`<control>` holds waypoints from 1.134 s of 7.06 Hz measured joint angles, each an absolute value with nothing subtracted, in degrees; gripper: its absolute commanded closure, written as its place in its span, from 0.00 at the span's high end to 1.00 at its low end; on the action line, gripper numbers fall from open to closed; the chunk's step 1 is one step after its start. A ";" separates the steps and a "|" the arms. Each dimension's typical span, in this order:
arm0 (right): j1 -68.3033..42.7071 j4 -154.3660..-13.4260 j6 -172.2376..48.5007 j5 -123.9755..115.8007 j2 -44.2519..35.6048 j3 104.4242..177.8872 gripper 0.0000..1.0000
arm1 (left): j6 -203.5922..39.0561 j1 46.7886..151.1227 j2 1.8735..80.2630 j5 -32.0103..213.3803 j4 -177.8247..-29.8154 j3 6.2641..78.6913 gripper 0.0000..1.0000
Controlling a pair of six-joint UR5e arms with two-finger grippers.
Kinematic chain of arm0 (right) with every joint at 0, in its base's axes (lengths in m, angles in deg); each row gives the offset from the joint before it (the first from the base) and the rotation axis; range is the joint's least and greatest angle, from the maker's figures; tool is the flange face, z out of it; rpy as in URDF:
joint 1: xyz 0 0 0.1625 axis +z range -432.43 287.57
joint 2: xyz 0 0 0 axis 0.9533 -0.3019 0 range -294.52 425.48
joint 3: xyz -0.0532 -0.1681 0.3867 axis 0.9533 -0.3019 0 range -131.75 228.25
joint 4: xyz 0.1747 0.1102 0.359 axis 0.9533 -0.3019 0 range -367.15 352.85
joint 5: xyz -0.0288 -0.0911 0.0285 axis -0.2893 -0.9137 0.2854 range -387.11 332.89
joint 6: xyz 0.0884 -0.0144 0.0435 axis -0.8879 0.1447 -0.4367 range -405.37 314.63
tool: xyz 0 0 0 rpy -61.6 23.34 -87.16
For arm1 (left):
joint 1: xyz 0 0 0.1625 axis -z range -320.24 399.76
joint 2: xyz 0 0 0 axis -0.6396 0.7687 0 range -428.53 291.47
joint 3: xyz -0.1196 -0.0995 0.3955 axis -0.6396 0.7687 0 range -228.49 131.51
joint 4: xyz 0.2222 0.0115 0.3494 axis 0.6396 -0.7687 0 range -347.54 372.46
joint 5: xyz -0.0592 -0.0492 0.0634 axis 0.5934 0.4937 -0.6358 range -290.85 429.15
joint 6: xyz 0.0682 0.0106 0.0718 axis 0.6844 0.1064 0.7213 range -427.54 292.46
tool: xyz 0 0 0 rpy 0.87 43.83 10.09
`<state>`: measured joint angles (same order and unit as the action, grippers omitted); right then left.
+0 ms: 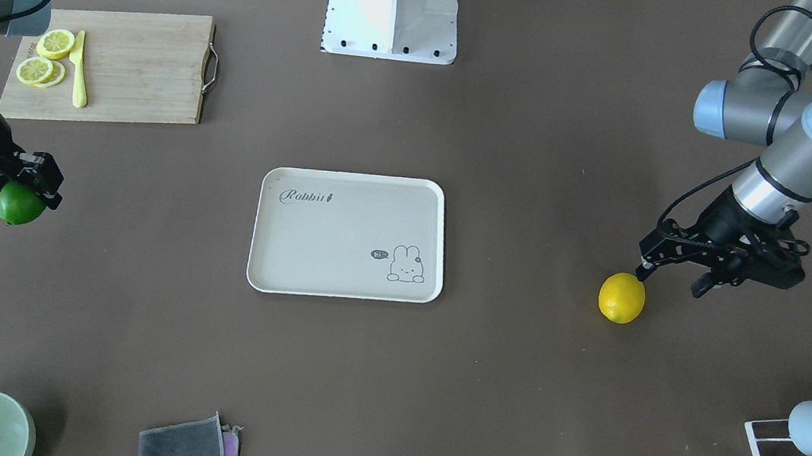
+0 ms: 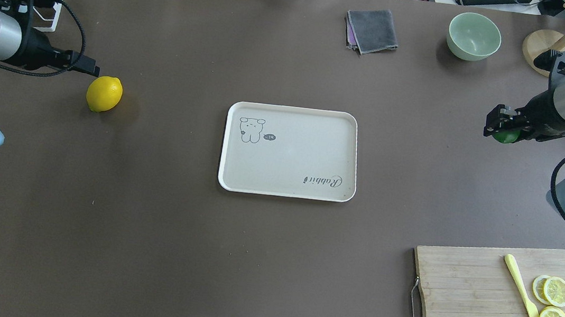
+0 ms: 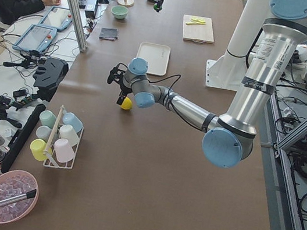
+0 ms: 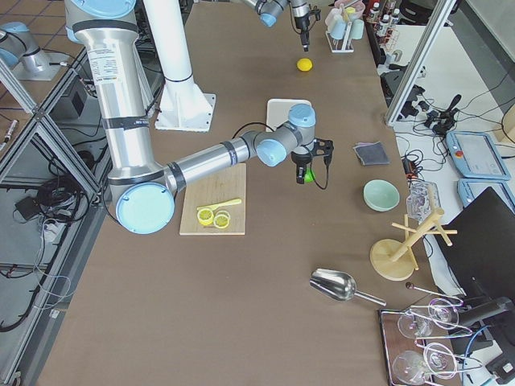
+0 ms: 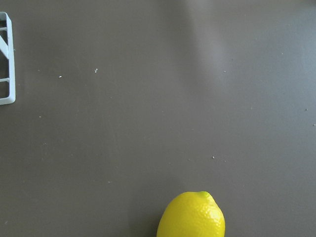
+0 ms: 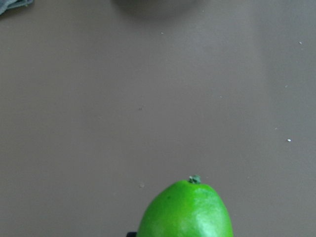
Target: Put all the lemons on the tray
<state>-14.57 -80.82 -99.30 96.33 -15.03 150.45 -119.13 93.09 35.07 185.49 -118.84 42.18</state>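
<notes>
Gaping beside the yellow lemon is the left pincer; the right pincer clamps the green lemon.

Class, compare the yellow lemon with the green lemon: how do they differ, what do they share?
The yellow lemon is bright yellow, the green lemon glossy green. The yellow lemon lies free on the table; the green lemon sits gripped in the right hand. Both are whole and off the tray.
</notes>
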 measured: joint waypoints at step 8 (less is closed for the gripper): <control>-14.46 -86.73 -101.81 96.46 -15.18 160.23 0.00 | -103.62 89.32 37.42 180.90 -119.72 35.61 0.98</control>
